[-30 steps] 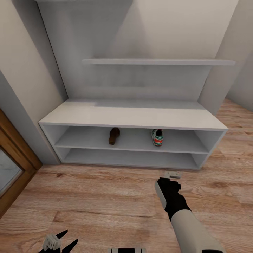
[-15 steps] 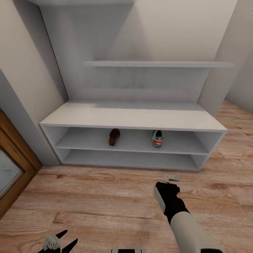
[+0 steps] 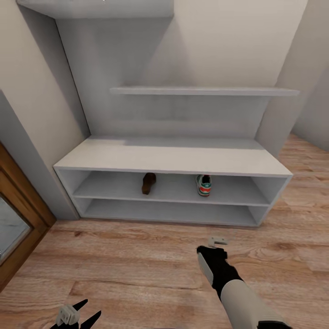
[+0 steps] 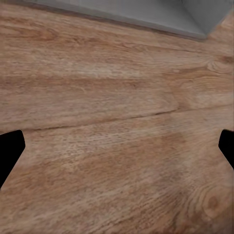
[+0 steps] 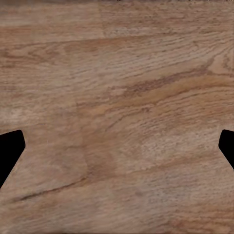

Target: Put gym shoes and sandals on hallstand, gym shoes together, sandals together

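Observation:
The hallstand (image 3: pixel 173 155) stands against the wall ahead. On the upper of its two low shelves lie one brown sandal (image 3: pixel 147 183) and one cream gym shoe (image 3: pixel 204 185) with green and red accents, set well apart. My right gripper (image 5: pixel 117 146) hangs over bare corridor floor (image 3: pixel 137 256) in front of the rack, open, with only wood planks between its fingertips (image 5: pixel 10 148). Low at the near left, my left gripper (image 3: pixel 84 313) also stands open over the planks, its fingertips (image 4: pixel 9 151) wide apart.
A brown wooden door frame (image 3: pixel 20 201) borders the left side. Two staggered wall shelves (image 3: pixel 205 91) hang above the bench. A wall corner (image 3: pixel 288 100) closes in at the right, with plank floor running past it.
The whole picture has shifted: the rack sits slightly lower and smaller, so the camera has moved. The shoe and sandal stay on their shelf. Both grippers remain open.

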{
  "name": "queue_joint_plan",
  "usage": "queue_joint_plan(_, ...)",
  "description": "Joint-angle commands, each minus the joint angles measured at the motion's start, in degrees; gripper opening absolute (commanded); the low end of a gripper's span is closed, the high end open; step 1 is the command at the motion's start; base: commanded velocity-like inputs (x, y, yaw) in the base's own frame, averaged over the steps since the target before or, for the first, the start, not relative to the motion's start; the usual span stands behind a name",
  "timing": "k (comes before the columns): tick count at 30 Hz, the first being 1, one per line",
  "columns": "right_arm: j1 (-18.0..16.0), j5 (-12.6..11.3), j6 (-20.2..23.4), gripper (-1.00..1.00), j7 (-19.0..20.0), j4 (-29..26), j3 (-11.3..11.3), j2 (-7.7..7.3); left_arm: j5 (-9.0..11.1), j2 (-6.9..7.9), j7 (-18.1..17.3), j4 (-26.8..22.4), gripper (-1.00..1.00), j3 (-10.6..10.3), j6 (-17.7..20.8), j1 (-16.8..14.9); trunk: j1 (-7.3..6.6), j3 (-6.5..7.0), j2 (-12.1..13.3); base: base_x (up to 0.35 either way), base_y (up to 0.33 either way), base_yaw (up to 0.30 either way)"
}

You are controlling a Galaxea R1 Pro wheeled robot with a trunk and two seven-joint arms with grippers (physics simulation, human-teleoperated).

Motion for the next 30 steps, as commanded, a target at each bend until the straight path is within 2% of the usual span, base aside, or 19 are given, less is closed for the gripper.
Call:
queue_joint_plan(1,-0.01,0.1,-0.5,1.0,0.97,0.57,-0.18,0.05,0.05,0.0,-0.22,0.08,1.0,0.1,-0.3,-0.04,-0.24,0.14,0.4,0.0,0.0,0.0)
queue_joint_plan(5,-0.01,0.35,-3.22,1.0,5.2,3.34,-0.13,0.05,0.05,0.0,-0.21,0.09,1.0,0.12,-0.3,-0.06,-1.12,0.86,2.0,0.0,0.0,0.0)
queue_joint_plan(6,-0.01,0.54,-5.22,1.0,8.23,5.67,-0.12,-0.29,0.05,0.0,-0.22,0.07,1.0,0.13,-0.3,-0.07,-1.33,1.03,2.4,0.0,0.0,0.0)
queue_joint_plan(8,-0.01,0.69,-6.73,1.0,10.22,7.27,-0.11,-1.2,0.06,0.0,-0.21,0.09,1.0,0.15,-0.3,-0.05,-1.77,1.39,3.2,0.0,0.0,0.0)
queue_joint_plan(14,-0.01,1.07,-12.17,1.0,17.94,11.32,-0.1,-4.93,0.1,0.0,-0.2,0.11,1.0,0.31,-0.3,-0.05,-3.09,2.47,5.61,0.0,0.0,0.0)
queue_joint_plan(15,0.0,1.17,-14.22,1.0,21.44,12.65,-0.1,-6.69,0.12,0.0,-0.2,0.12,1.0,0.42,-0.26,-0.04,-3.31,2.65,6.01,0.0,0.0,0.0)
queue_joint_plan(20,0.05,1.17,-15.48,1.0,23.57,13.72,-0.1,-9.09,0.13,0.0,0.0,0.12,1.0,0.53,-0.24,-0.05,-4.41,3.58,8.02,0.0,0.0,-0.006)
queue_joint_plan(21,0.07,1.2,-15.86,1.0,24.2,14.05,-0.1,-10.69,0.09,0.0,1.14,0.12,1.0,0.41,-0.28,-0.05,-4.63,3.82,8.42,0.0,0.0,-0.153)
queue_joint_plan(30,0.09,1.29,-16.13,1.0,25.69,14.11,-0.07,-11.4,-0.11,-0.15,3.84,0.2,1.0,0.13,-0.3,-0.04,-6.61,6.06,12.03,0.0,0.0,-0.197)
